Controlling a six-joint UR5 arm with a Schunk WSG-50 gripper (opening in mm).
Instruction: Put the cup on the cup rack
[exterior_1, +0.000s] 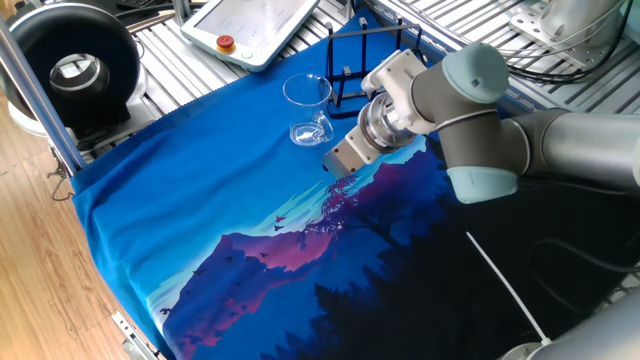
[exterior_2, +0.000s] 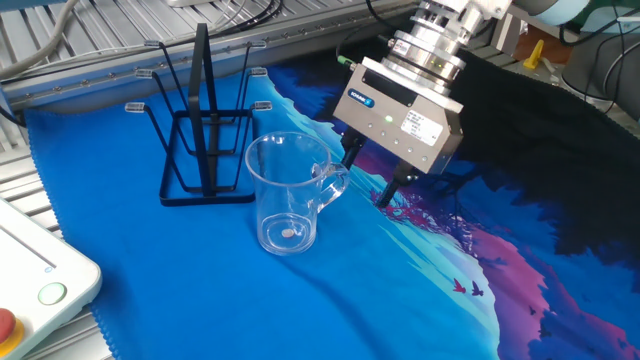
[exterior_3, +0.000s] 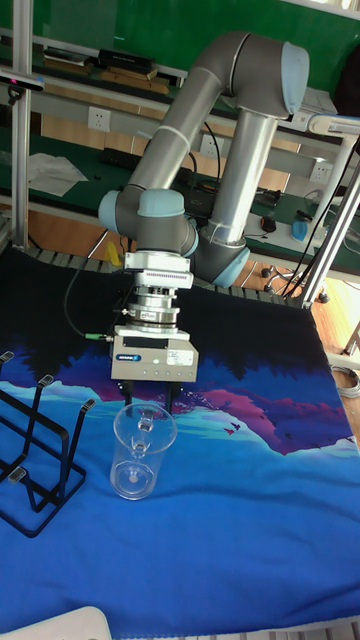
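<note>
cup (exterior_2: 287, 193) upright, handle not yet between fingers (exterior_2: 350, 153) (spread)

Arm (exterior_3: 215, 95): grey tubular links, pale blue joint caps. Gripper (exterior_2: 369, 174): silver box body, blue label, green indicator light, two black fingers (exterior_2: 351, 152). Black cable ran alongside.

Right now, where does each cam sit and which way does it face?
One fixed view: high off a table corner, looking down across the cloth; shows forearm, wrist, gripper.
The other fixed view: low, close beside the cup rack; shows only wrist and open fingers by the cup.
Tall fixed view: fronts the robot; whole arm shows.
All share cup, rack and gripper.
</note>
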